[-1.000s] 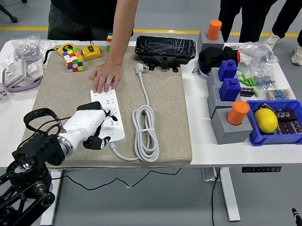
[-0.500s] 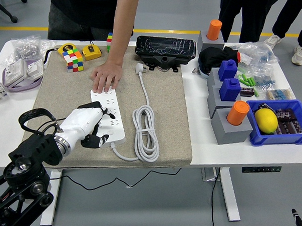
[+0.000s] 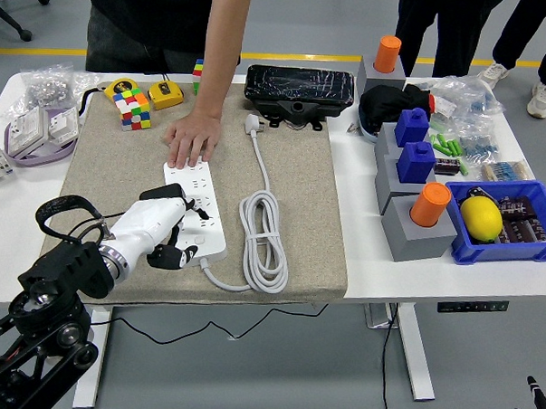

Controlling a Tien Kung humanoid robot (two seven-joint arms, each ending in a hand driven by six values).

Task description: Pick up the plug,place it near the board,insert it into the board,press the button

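Table (image 3: 379, 263): I see the beige mat covering its left half.
Board (image 3: 199, 206): white, on the mat, a person's hand (image 3: 191, 139) pressing its far end.
Left hand (image 3: 154, 231): fingers curled down onto the board's near end, holding nothing.
Plug (image 3: 252, 124): on the mat near the table's far edge.

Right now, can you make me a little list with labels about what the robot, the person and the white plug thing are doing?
robot left hand: over the near end of the power strip, fingers curled down onto it, black plug under them
robot right hand: only fingertips at the bottom right corner
person's hand: flat on the mat, touching the strip's far end
white cable: coiled beside the strip, its plug lying loose
mat: beige, under the strip
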